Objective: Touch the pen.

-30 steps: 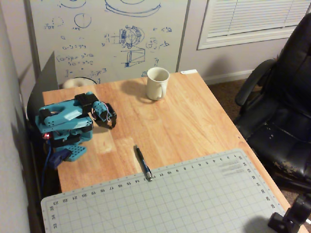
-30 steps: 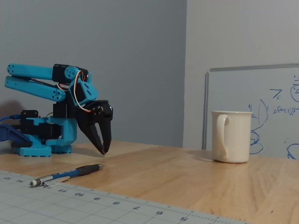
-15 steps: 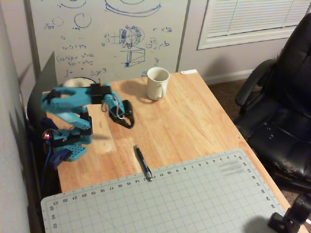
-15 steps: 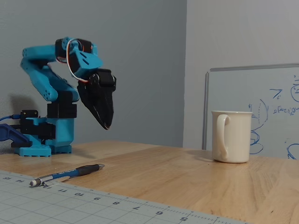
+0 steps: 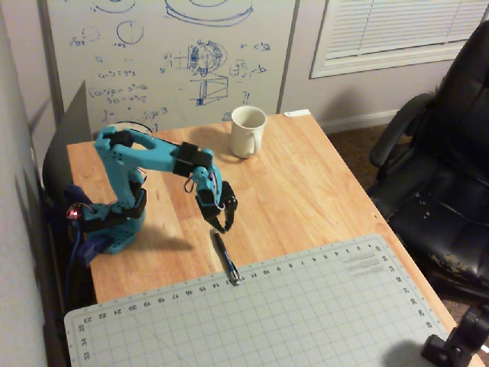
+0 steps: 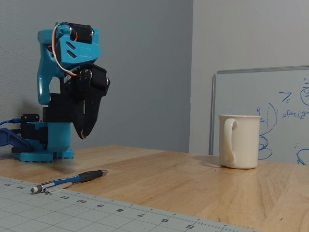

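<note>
The pen (image 5: pixel 226 258) is slim and dark blue-black with a silvery tip. It lies on the wooden table with its tip at the edge of the grey cutting mat. In the fixed view the pen (image 6: pixel 70 181) lies flat in the foreground. My gripper (image 5: pixel 222 225) points down just above the pen's far end. In the fixed view the gripper (image 6: pixel 83 135) hangs clearly above the table, not touching the pen. Its black fingers look closed together and hold nothing.
A white mug (image 5: pixel 247 131) stands at the far side of the table (image 5: pixel 306 183); it also shows in the fixed view (image 6: pixel 238 141). A grey cutting mat (image 5: pixel 306 313) covers the near part. The blue arm base (image 5: pixel 114 222) stands at the left. A black office chair (image 5: pixel 443 168) is at the right.
</note>
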